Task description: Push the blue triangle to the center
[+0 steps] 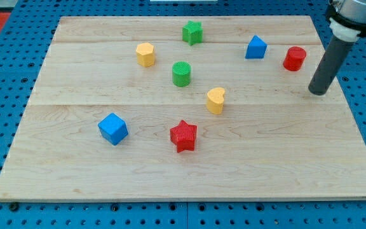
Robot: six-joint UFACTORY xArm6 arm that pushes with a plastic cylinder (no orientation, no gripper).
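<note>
The blue triangle (255, 48) sits on the wooden board (284, 152) near the view's top right. My tip (319, 93) is down on the board at the right, below and to the right of the blue triangle, well apart from it. A red cylinder (294, 58) stands between the triangle and my rod, just up-left of the tip.
A green star (192, 32) is at the top centre, a yellow hexagon (145, 55) to its lower left, a green cylinder (181, 74) and a yellow heart (215, 100) near the middle. A red star (183, 135) and a blue cube (113, 128) lie lower down.
</note>
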